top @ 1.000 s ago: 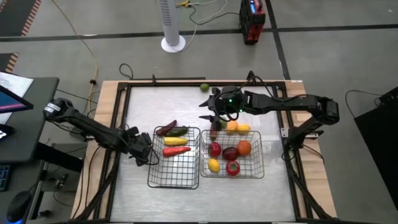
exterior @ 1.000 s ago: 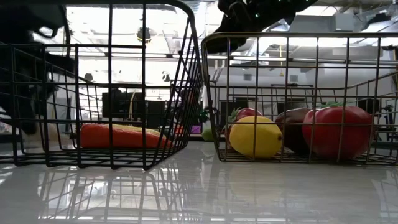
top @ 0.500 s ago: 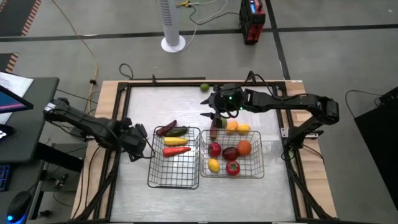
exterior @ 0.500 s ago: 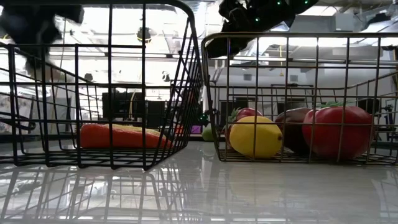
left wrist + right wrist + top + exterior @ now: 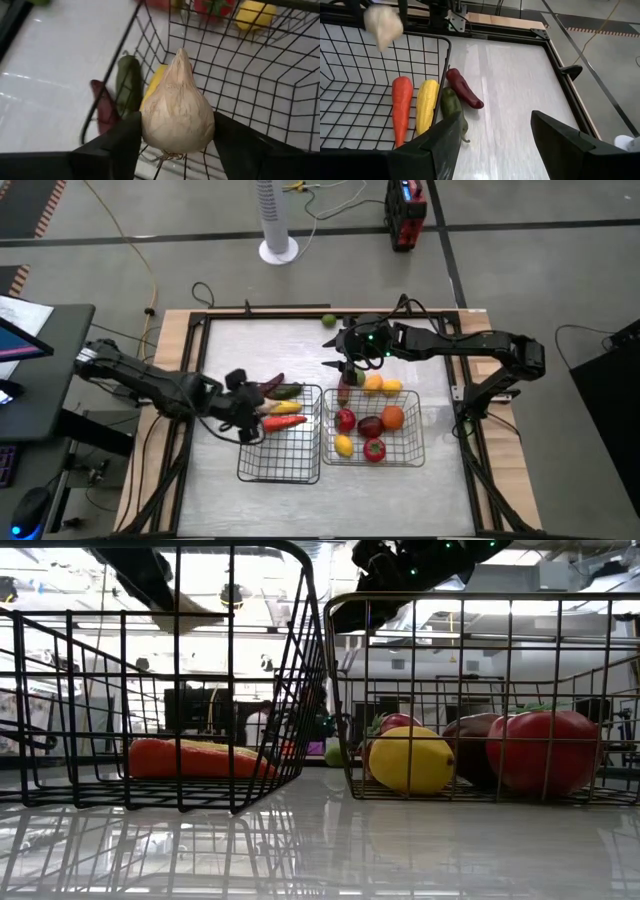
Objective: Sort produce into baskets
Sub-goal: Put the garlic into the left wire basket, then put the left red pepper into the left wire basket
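My left gripper (image 5: 243,408) is shut on a whitish garlic (image 5: 177,110) above the left side of the left wire basket (image 5: 283,470). That basket holds a long red piece (image 5: 283,423) and a long yellow one (image 5: 283,408). A green one (image 5: 287,391) and a maroon one (image 5: 266,386) lie at its far edge. The garlic also shows in the right wrist view (image 5: 382,25). My right gripper (image 5: 345,367) is open and empty, above the far left corner of the right basket (image 5: 415,450), which holds round red, yellow and orange pieces. My left gripper pinches the garlic's bulb by its two opposite sides (image 5: 150,125) between its two fingers (image 5: 120,145). The garlic's pointed tip (image 5: 181,54) points away from the gripper. The garlic is lifted clear, over the left basket.
A small green round fruit (image 5: 328,320) lies on the table near the far edge. A black frame (image 5: 190,340) runs around the table. Bare table lies near of both baskets (image 5: 330,500) and at the far left (image 5: 250,350).
My left gripper has risen from beside the left basket's left wall and gone toward the table's right edge. It now stands over that basket's left side and still holds the garlic. My right gripper has kept about still.
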`<act>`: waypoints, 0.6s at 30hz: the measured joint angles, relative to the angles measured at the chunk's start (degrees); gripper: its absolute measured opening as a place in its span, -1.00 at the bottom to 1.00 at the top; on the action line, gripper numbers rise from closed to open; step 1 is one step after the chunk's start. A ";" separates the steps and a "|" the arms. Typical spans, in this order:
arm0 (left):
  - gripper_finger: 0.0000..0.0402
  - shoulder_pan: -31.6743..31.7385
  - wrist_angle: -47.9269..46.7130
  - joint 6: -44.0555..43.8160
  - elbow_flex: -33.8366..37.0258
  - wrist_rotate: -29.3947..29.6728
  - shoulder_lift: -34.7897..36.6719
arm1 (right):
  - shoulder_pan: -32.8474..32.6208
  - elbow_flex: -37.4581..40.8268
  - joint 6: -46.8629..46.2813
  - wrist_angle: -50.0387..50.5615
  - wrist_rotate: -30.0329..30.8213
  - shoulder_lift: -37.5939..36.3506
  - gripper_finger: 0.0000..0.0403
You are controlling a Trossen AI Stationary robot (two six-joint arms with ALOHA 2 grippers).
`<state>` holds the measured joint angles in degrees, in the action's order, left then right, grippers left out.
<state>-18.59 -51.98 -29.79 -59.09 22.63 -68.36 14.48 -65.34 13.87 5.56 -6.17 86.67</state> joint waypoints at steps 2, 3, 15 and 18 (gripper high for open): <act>0.24 1.40 0.28 0.33 0.00 -1.67 -2.03 | 0.01 0.00 0.11 0.00 0.00 0.00 0.32; 0.30 2.18 0.08 0.65 0.00 -2.69 -2.81 | 0.12 0.00 0.14 0.00 0.00 0.00 0.32; 0.48 13.98 -1.34 6.26 -0.02 -1.76 -1.80 | 1.07 0.00 0.15 0.31 0.00 0.00 0.32; 0.46 16.47 -4.23 5.44 0.00 -0.41 -0.91 | 1.05 0.00 0.17 1.70 0.00 0.00 0.32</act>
<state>-2.13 -56.21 -24.35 -59.09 22.22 -69.27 15.53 -65.34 14.04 7.26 -6.17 86.67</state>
